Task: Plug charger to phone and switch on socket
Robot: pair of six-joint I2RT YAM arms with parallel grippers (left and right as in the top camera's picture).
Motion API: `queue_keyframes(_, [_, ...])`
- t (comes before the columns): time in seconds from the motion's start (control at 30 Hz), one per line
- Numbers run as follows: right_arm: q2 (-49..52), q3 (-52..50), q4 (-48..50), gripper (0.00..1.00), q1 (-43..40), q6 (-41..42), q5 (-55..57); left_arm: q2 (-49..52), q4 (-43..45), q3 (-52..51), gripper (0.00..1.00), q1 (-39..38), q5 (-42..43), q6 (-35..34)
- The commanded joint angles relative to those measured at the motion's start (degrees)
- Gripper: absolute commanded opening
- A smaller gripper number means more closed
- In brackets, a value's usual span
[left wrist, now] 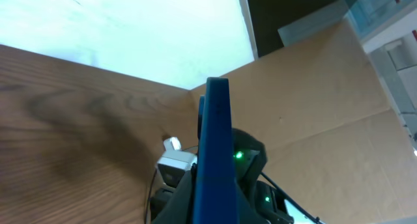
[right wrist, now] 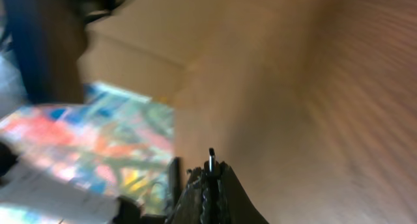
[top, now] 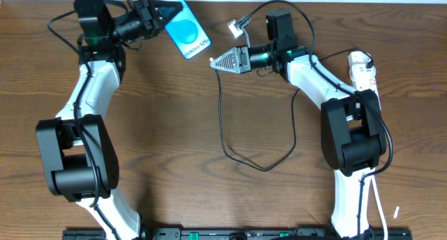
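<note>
The phone (top: 186, 29), blue screen up with dark text, is held in the air above the table's far edge with my left gripper (top: 165, 11) shut on its upper end. In the left wrist view the phone (left wrist: 215, 146) shows edge-on as a blue bar rising between the jaws of the left gripper (left wrist: 212, 208). My right gripper (top: 214, 62) is shut on the charger's plug tip (right wrist: 210, 156), just right of the phone's lower end and apart from it. The black charger cable (top: 241, 158) loops down over the table. The white socket (top: 362, 68) lies at the far right.
A small grey-white device (top: 241, 25) hangs just above the right gripper. The right arm (top: 318, 83) stretches from the socket's side toward the phone. A cardboard wall (left wrist: 313, 120) and bright patterned surface (right wrist: 98, 139) appear beyond the table.
</note>
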Motion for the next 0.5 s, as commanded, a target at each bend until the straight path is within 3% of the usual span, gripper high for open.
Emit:
queue_keyframes(0.0, [-1.53,0.33,-3.3,0.01,-0.35,-3.34,13.64,-2.01,0.61,0.57,0.07,1.51,0.59,-1.53])
queue_keyframes(0.13, [-1.53,0.33,-8.74,0.01,-0.35,-3.32,29.57,-2.01,0.59,0.57,0.07,1.75,0.63,-1.51])
queue_keyframes(0.33, [-1.53,0.33,-19.32,0.01,-0.24,-3.19,63.01,-2.01,0.59,0.57,0.08,1.75,0.74,-1.49])
queue_keyframes(0.47, [-1.53,0.33,-23.04,0.01,-0.24,-2.6,73.75,-2.01,0.59,0.57,0.07,1.75,0.74,-1.49])
